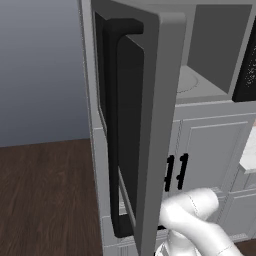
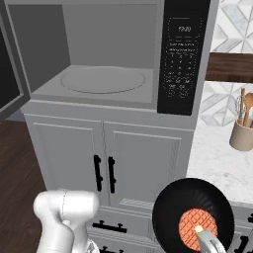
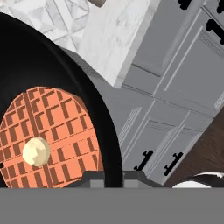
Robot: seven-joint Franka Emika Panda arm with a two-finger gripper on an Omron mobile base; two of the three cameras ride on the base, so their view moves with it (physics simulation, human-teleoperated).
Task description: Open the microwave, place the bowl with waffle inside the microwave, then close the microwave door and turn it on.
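So the gripper (image 2: 210,242) is clamped on the rim of the bowl (image 2: 192,211) — a black, wide, shallow one — and it's carrying it in the air, down low and to the right of the microwave (image 2: 113,54), in front of the grey cabinets (image 2: 143,163) under it. In the hand view the fingers (image 3: 94,178) sit narrow, pinched on the bowl's near edge, with the black rim running right between them. You only see the tops of them, so I can't tell how deep the grip goes.

Inside the bowl there's a round orange waffle (image 2: 196,223) with a pale lump of butter (image 3: 36,151) on it, lying flat on the bottom.

The microwave door (image 1: 132,125) is swung wide open to the left of the microwave, its long black bar handle (image 1: 114,130) facing the left base camera. The cavity is grey, with the round turntable (image 2: 103,79) bare. The black control panel (image 2: 180,54) is on the microwave's right side, and right of that there's a marble counter (image 2: 217,163) with a utensil holder (image 2: 242,131) — well above the bowl.
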